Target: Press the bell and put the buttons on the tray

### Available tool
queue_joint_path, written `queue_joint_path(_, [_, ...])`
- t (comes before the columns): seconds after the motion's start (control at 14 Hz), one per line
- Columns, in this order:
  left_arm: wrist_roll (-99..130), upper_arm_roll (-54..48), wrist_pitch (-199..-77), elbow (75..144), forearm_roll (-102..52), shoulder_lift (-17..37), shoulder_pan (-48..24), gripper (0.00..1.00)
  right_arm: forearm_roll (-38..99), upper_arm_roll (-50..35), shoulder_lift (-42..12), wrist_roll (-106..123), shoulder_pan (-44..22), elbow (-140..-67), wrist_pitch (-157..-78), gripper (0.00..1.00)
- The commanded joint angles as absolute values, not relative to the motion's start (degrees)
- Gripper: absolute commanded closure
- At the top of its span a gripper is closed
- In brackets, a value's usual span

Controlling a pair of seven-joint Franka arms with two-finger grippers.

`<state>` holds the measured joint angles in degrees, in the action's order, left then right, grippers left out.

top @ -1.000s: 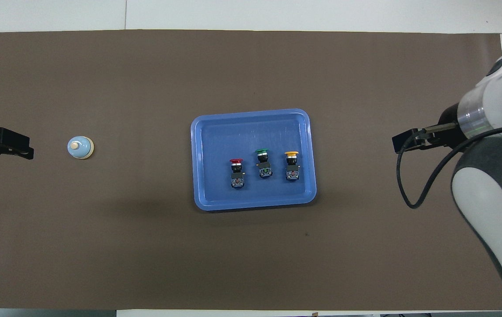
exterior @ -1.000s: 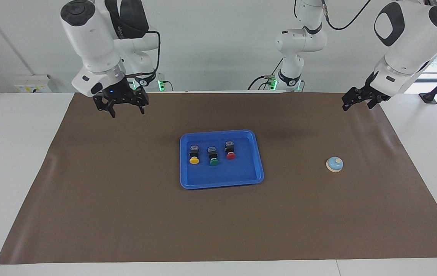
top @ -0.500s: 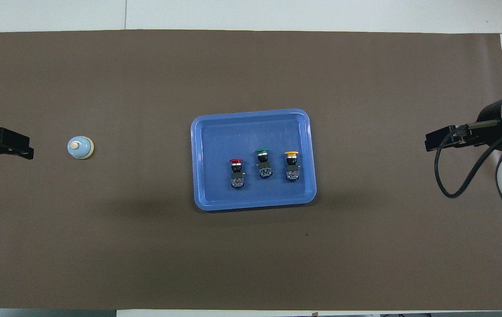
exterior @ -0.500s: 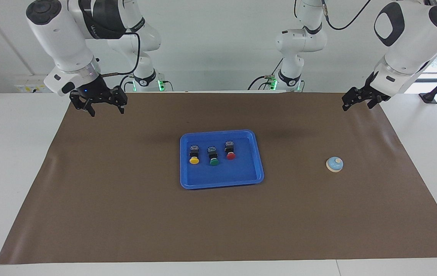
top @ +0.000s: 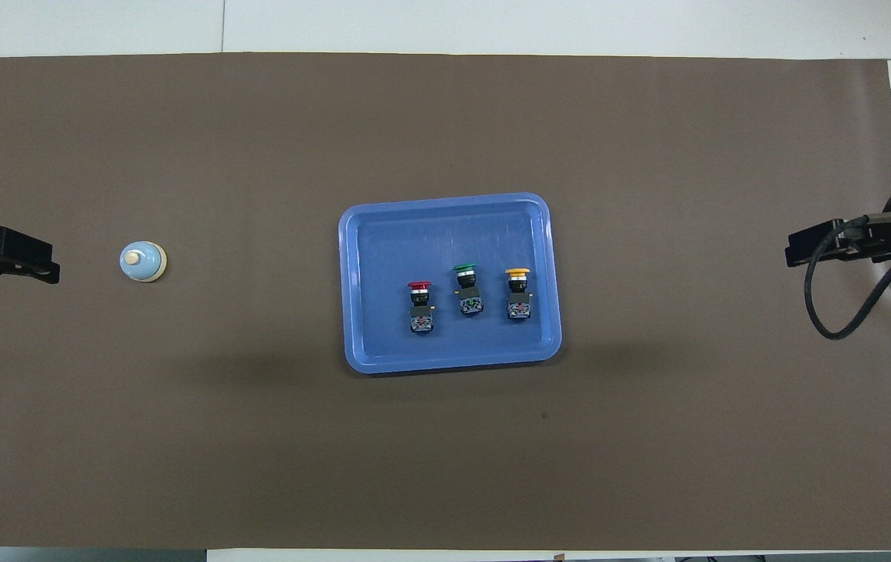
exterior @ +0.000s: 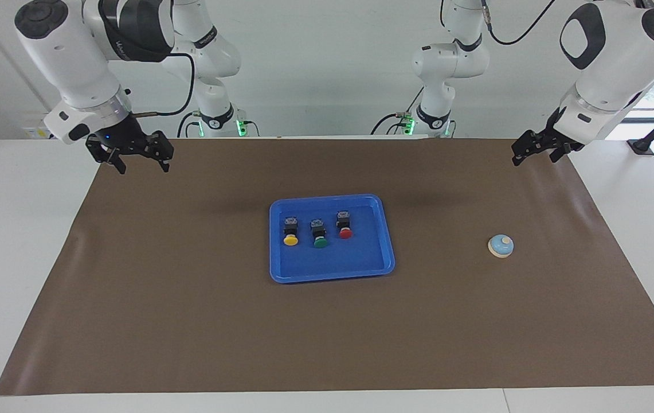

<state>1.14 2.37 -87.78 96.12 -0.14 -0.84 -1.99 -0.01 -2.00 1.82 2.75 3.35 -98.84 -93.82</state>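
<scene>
The blue tray (exterior: 381,244) lies mid-table on the brown mat and also shows in the overhead view (top: 445,226). The three buttons lie in it in a row: yellow (exterior: 290,238), green (exterior: 320,240), red (exterior: 345,231). The bell (exterior: 500,245) stands on the mat toward the left arm's end, apart from the tray; it also shows in the overhead view (top: 142,261). My right gripper (exterior: 140,166) is open and empty, up over the mat's edge at the right arm's end. My left gripper (exterior: 535,159) is open and empty, raised over the mat's edge at its own end.
The brown mat (exterior: 189,321) covers most of the white table (exterior: 17,241). A cable (top: 843,312) loops from the right arm's wrist.
My right gripper has drawn back from nearer the tray toward the right arm's end of the table, still open and empty. The left arm, tray, buttons and bell have not moved.
</scene>
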Motion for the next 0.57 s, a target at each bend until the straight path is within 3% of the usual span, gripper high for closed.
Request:
queue_joint_path(0.0, [3.33,2.9,-87.97,96.77,-0.62,-2.03,-2.37,0.32,-1.05,-2.72,2.99,3.6,4.13,-99.49,-92.64,0.0])
queue_joint_path(0.14, [3.43,2.81,-89.9,97.47,-0.62,-2.28,-2.37,0.98,-1.05,-2.72,2.9,3.6,4.13,-98.97,-90.45,0.0])
queue_joint_path(0.5, [3.17,2.99,-92.45,99.75,-0.62,-2.46,-1.85,1.0,-0.97,-2.81,3.43,3.51,4.13,-99.4,-89.74,0.0])
